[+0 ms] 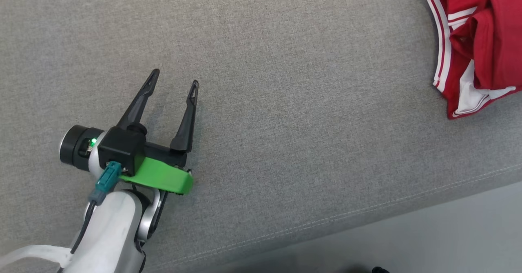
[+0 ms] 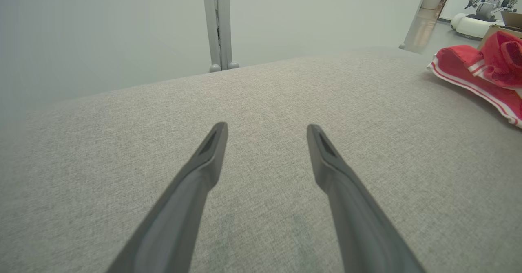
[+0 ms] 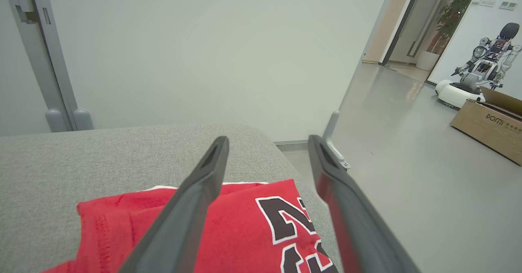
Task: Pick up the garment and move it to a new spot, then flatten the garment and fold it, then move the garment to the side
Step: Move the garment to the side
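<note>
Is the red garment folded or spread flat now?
Folded, rumpled: the red garment lies in overlapping layers on the grey cushion, not spread flat.

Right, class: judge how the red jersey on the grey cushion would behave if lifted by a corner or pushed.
Probably floppy: the red jersey lies in soft folds, so it would likely drape. Probably light, being thin cloth. Pushed, it would likely bunch rather than slide, since the grey cushion looks coarsely woven.
</note>
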